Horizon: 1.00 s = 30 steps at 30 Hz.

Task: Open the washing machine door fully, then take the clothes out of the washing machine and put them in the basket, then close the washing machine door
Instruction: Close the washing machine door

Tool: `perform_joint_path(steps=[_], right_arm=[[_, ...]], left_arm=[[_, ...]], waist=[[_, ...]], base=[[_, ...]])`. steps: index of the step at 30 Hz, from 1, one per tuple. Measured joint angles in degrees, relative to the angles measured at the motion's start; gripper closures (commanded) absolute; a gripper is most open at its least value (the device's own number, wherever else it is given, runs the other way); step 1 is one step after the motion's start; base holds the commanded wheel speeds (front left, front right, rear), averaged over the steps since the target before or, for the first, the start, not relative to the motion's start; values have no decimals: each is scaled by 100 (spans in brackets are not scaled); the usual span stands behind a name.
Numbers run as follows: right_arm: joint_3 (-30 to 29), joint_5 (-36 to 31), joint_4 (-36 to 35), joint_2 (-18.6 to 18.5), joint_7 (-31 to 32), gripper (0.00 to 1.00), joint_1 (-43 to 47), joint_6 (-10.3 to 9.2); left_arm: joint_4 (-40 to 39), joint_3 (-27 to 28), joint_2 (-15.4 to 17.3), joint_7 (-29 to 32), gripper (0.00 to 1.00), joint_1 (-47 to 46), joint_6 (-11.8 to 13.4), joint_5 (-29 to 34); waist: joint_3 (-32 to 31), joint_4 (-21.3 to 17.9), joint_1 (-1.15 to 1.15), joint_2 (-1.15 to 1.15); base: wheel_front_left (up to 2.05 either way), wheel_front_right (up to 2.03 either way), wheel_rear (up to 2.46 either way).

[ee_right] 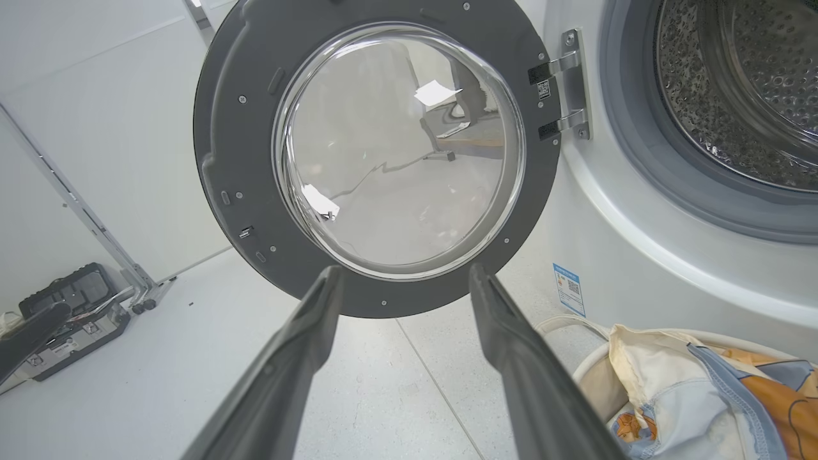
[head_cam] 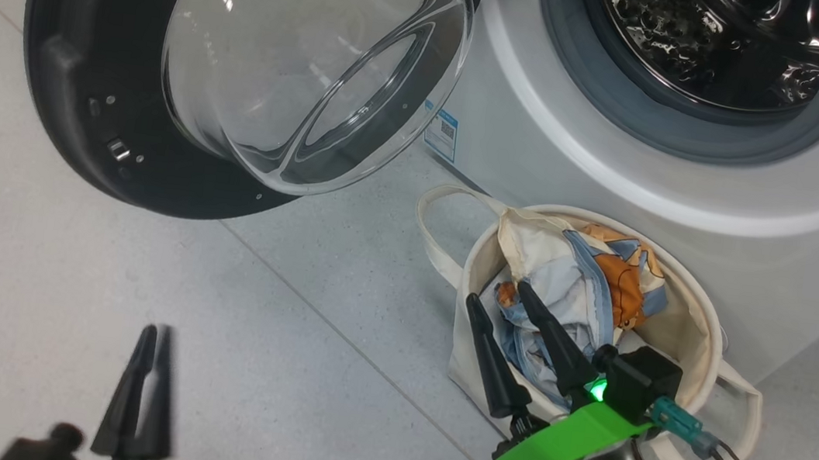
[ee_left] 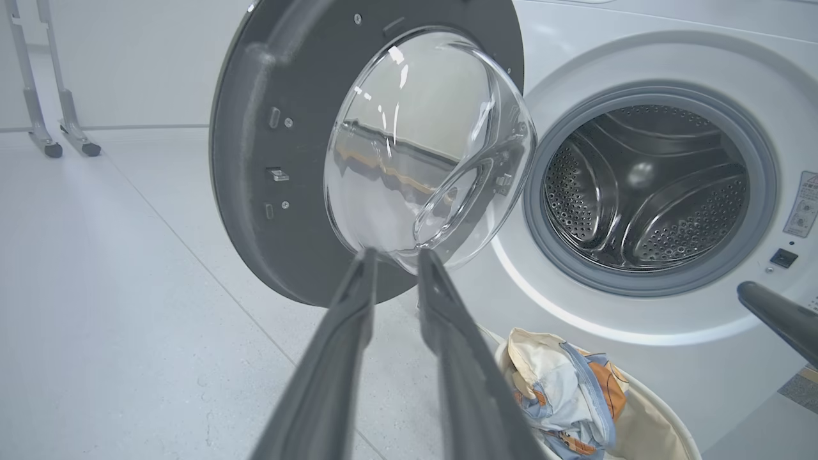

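The washing machine door hangs wide open to the left of the white washing machine, its glass bowl facing me. No cloth shows in the metal drum. The clothes, light blue and white with orange figures, lie in the cream basket on the floor in front of the machine. My right gripper is open and empty over the basket's near left rim, fingers pointing at the door. My left gripper hovers low at the left over the floor, blurred, its fingers a narrow gap apart with nothing between them.
Pale tiled floor stretches left of the basket under the open door. Metal frame legs stand by the far wall. A black case lies on the floor at the left.
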Motion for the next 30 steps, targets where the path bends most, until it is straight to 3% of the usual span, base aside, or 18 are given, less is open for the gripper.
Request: perform_joint_path(steps=[5, 8, 12, 20, 25, 30], right_arm=[[-27, -30, 34, 0, 0, 0, 1, 0], [-140, -125, 46, 0, 0, 0, 10, 0], [-374, -215, 21, 0, 0, 0, 63, 0], [-873, -492, -224, 0, 0, 0, 269, 0], [-994, -619, -398, 2, 0, 0, 262, 0], [-1177, -773, -465, 1, 0, 0, 166, 0]], left_arm=[[-326, 672, 67, 0, 100, -4, -311, 62], [-552, 1201, 338, 0, 100, -21, -555, 14], [-592, 1986, 870, 45, 100, -207, -899, -864], [647, 2929, 2518, 1529, 100, -1646, -1088, -3404], [1792, 3437, 3710, 2005, 100, -2401, -1089, -4124], [2826, 3527, 4246, 2442, 100, -3217, -1089, -4908]], waist=[[20, -5, 0, 0], [30, -12, 0, 0], [50, -32, 0, 0], [244, -79, 0, 0], [465, -368, 0, 0], [765, -763, 0, 0]], base=[[0, 0, 0], [0, 0, 0], [0, 0, 0], [0, 0, 0], [0, 0, 0], [0, 0, 0]])
